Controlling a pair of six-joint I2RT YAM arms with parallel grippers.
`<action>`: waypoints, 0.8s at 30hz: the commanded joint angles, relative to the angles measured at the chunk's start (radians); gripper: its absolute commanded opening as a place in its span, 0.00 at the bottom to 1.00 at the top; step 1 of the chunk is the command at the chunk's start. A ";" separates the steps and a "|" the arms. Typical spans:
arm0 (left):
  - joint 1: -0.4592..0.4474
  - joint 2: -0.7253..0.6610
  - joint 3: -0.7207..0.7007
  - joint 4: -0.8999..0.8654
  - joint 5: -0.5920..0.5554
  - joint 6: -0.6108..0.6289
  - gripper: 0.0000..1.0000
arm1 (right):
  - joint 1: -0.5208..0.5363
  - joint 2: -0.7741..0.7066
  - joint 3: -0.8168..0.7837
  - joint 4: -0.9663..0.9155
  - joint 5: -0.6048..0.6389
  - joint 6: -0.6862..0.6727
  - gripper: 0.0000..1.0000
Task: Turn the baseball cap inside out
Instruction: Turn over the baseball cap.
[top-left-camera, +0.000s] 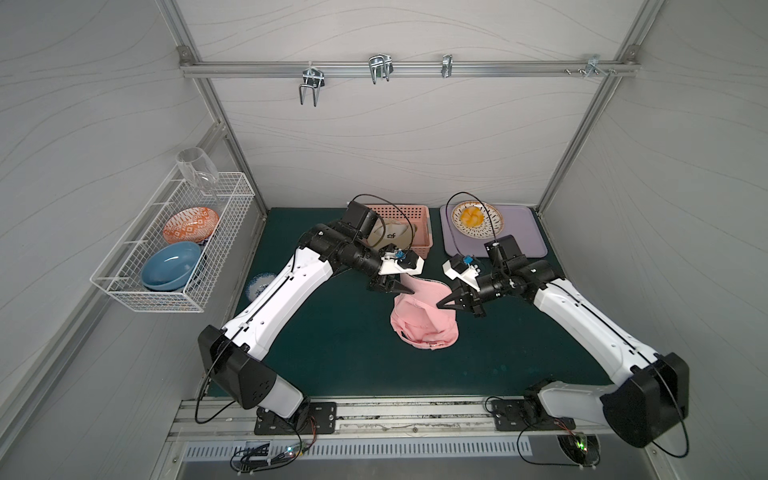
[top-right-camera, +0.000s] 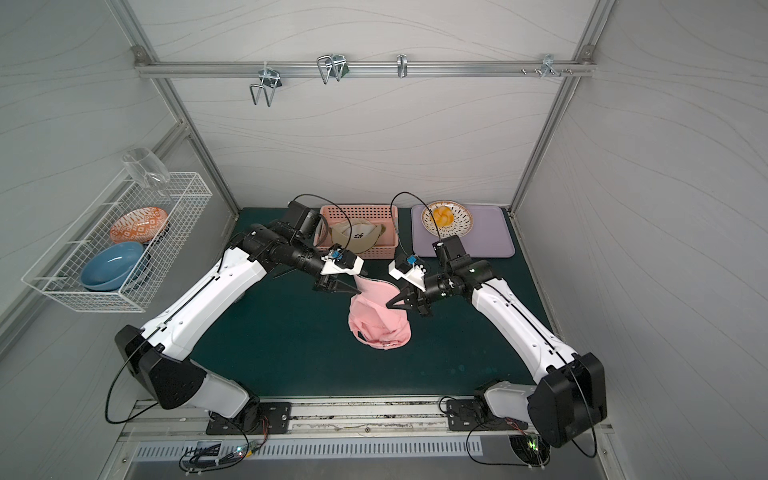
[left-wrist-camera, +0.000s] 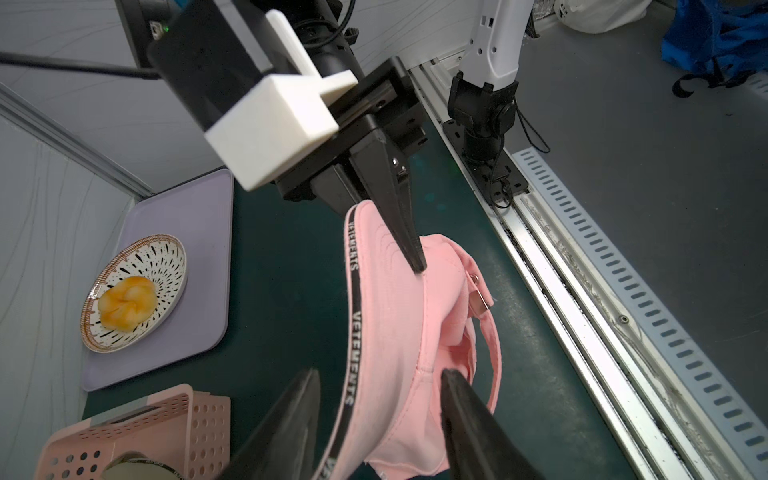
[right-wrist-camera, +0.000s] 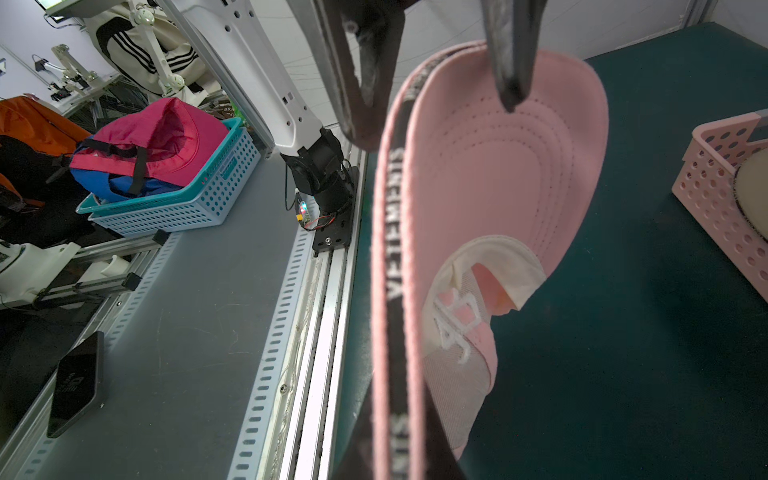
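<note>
The pink baseball cap (top-left-camera: 424, 322) is mid-scene on the dark green mat (top-left-camera: 332, 357), slightly right of centre. Its brim (right-wrist-camera: 498, 166), edged with a black band lettered in white, is raised and tilted toward the far side. The crumpled crown sags nearward onto the mat, and the strap buckle (left-wrist-camera: 478, 297) shows.
</note>
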 joint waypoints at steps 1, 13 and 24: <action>-0.013 0.025 0.035 -0.025 0.040 -0.029 0.40 | 0.001 -0.026 -0.003 0.051 0.006 0.023 0.00; -0.017 0.042 0.013 0.036 -0.022 -0.112 0.21 | -0.001 -0.097 -0.065 0.147 0.092 0.063 0.00; -0.025 0.069 0.016 0.032 -0.029 -0.111 0.29 | 0.006 -0.066 -0.035 0.103 0.086 0.044 0.00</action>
